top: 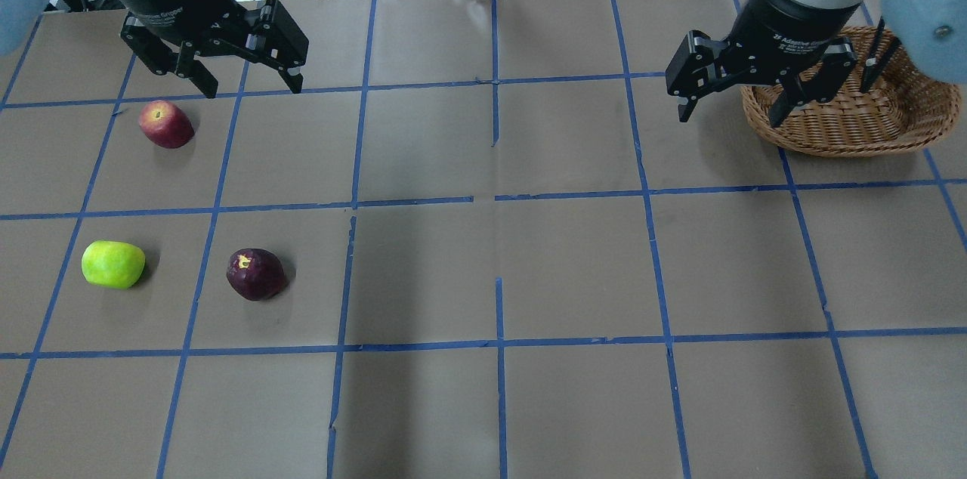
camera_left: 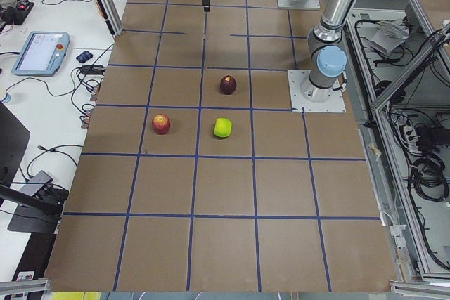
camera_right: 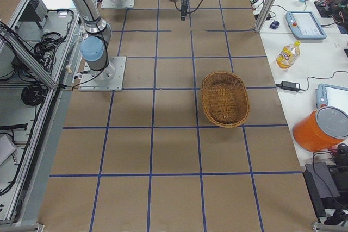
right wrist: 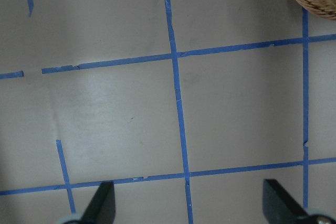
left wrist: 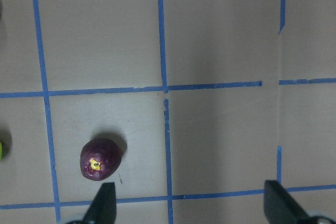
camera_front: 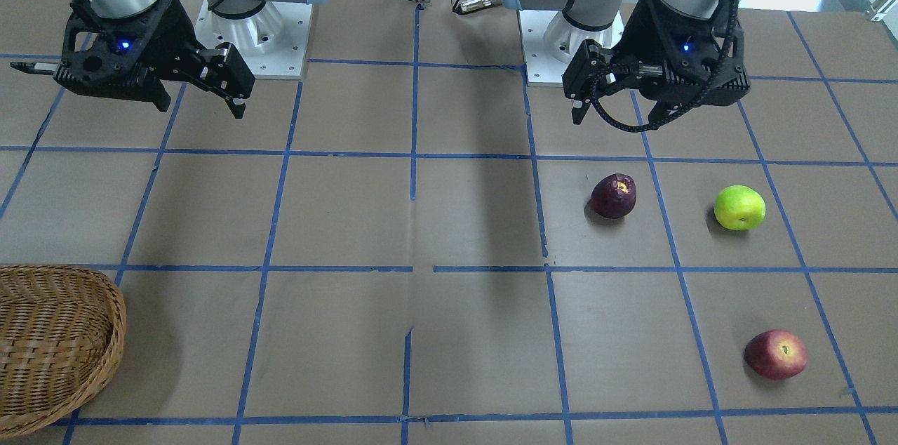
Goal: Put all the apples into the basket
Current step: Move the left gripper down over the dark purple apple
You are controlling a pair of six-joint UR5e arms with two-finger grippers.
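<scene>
Well, left gripper (top: 253, 82) and right gripper (top: 729, 112) both spread, empty; an off-centre pinch could roll the purple apple (top: 257, 275), and the basket (top: 854, 140) sits well apart.

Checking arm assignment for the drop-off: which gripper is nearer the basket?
Right. The right gripper hangs raised beside the basket, not touching it. The left gripper is far across, on the side where the apples lie.

A brown table (top: 574, 267) is marked into squares by blue tape lines (top: 423, 201). Beside it, a white bench (camera_right: 321, 66) holds a yellow plastic drink bottle (camera_right: 286, 54), an orange lidded bucket (camera_right: 322, 129) and a grey-blue tablet pendant (camera_right: 306, 24).
</scene>
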